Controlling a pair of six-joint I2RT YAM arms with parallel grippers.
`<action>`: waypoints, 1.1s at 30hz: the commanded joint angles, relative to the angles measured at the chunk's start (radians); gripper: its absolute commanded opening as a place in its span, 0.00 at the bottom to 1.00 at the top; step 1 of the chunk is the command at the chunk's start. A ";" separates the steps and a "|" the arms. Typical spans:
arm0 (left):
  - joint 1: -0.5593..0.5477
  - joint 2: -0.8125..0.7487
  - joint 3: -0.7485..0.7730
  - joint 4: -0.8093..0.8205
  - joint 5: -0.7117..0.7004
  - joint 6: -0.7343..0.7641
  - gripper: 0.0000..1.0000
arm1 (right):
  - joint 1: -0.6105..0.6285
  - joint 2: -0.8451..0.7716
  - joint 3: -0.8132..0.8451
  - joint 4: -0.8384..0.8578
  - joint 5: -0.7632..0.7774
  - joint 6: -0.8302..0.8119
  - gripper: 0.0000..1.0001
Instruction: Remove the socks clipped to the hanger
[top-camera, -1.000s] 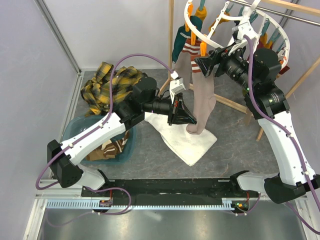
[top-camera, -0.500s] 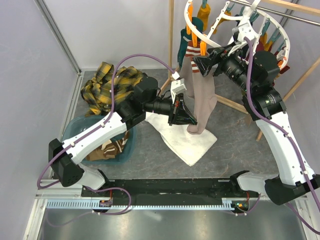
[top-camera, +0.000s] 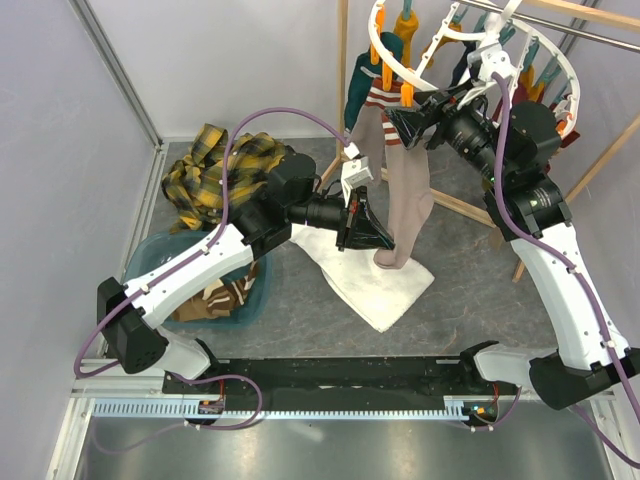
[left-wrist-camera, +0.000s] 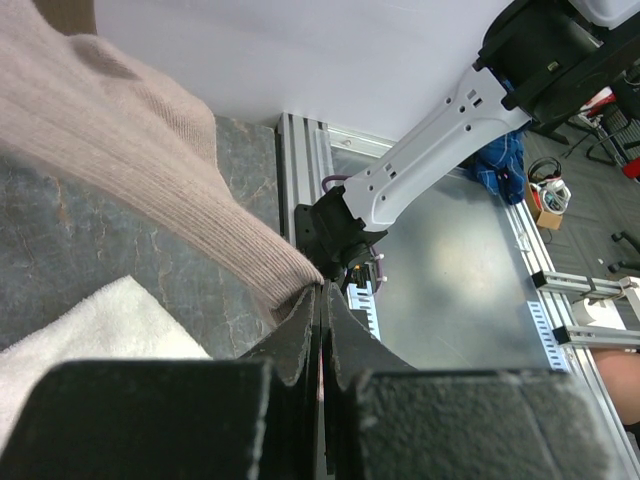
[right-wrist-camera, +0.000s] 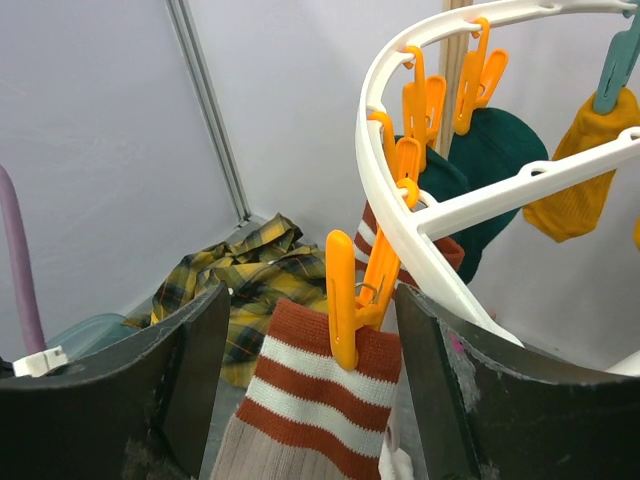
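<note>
In the overhead view the hanger (top-camera: 385, 58) hangs at about 1 o'clock in the scene, its white ring carrying clips and socks. A long tan sock (top-camera: 407, 195) drops from it toward the centre. The toe end hangs above the white towel (top-camera: 372, 285) lying on the floor. The left gripper (top-camera: 387, 240) comes in from 9 o'clock of that toe. In the left wrist view the left gripper (left-wrist-camera: 320, 295) is pressed together, pinching the end of the tan sock (left-wrist-camera: 130, 140), with the towel (left-wrist-camera: 100, 325) at 8 o'clock of the pinch. The right gripper (top-camera: 405, 125) sits at the top of the sock, just under the ring at its 7 o'clock edge. In its own camera the right gripper (right-wrist-camera: 315, 340) is spread wide, and an orange clip (right-wrist-camera: 345, 300) sits between the fingers, gripping a striped cuff (right-wrist-camera: 320, 390). Neither finger visibly touches the clip. A teal sock (right-wrist-camera: 495, 150) and a mustard sock (right-wrist-camera: 590, 165) hang from the hanger (right-wrist-camera: 420, 225) at 1 to 2 o'clock. The plaid shirt (top-camera: 215, 170) lies at 10 o'clock overhead, and a teal basin (top-camera: 148, 268) holding striped fabric sits at 8 o'clock.
</note>
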 joint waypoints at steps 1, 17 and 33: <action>0.002 0.001 0.051 0.009 0.037 -0.027 0.02 | -0.002 0.020 0.040 0.026 0.055 0.007 0.75; 0.002 0.012 0.059 0.012 0.040 -0.027 0.02 | 0.031 0.052 0.086 -0.015 0.109 0.016 0.66; 0.060 0.067 0.146 0.011 0.316 -0.065 0.02 | 0.097 0.052 0.115 -0.088 0.288 0.056 0.73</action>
